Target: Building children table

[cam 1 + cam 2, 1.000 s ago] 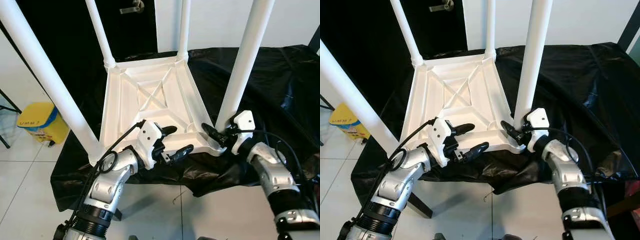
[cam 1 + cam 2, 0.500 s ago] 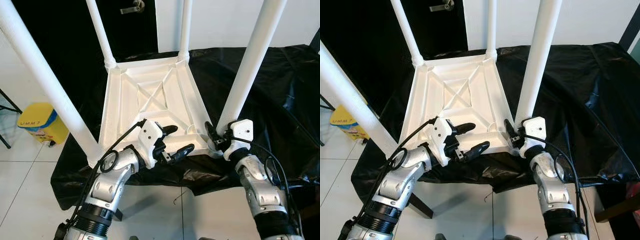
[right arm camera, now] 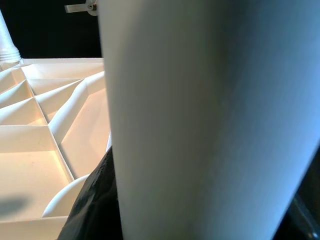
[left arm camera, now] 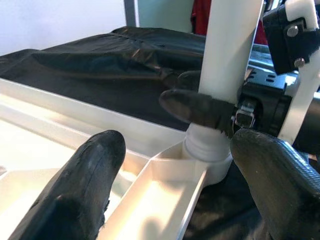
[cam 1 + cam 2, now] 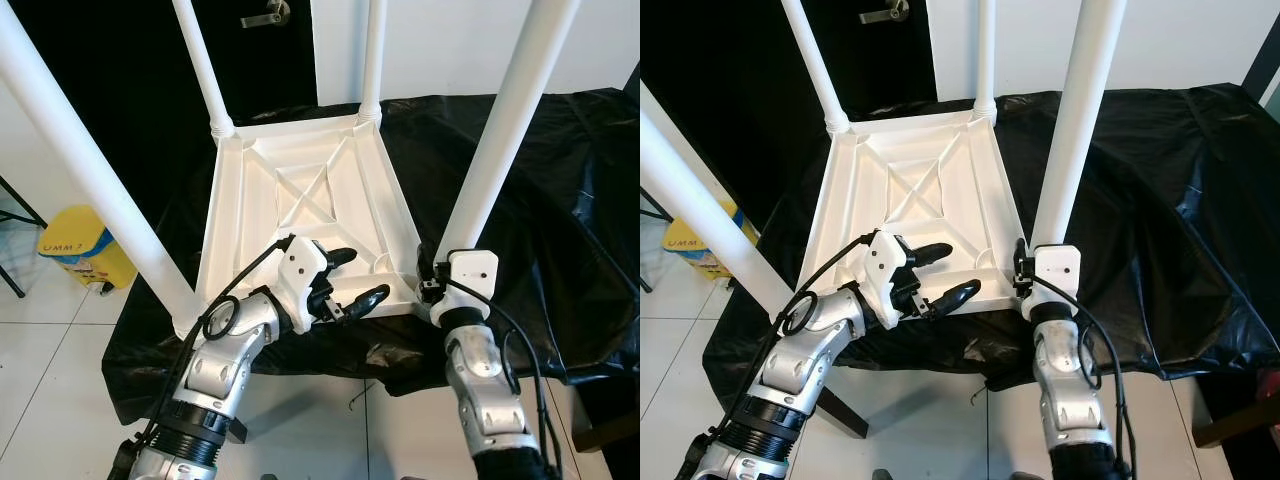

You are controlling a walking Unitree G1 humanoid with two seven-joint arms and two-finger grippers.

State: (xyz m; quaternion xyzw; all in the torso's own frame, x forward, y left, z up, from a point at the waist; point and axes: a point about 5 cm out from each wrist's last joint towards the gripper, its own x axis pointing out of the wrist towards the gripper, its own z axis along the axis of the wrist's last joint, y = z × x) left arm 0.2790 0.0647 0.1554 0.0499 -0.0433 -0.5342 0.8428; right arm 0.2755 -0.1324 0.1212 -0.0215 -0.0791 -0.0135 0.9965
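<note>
Upside down on a black cloth (image 5: 560,190), the white children's table (image 5: 300,200) is seen with four legs upward. Its near-right leg (image 5: 500,140) is gripped at the base by the right tool (image 5: 428,283), while the left tool (image 5: 350,280) is held open over the near edge.

One white tabletop (image 5: 300,200), upside down. Four white legs: near-left (image 5: 90,170), far-left (image 5: 200,65), far-right (image 5: 372,55), near-right (image 5: 500,130). One black cloth (image 5: 560,200). Two grippers: left gripper (image 5: 352,280), right gripper (image 5: 428,280). One yellow bin (image 5: 85,250). One door handle (image 5: 265,12), possibly a second part, cropped.
</note>
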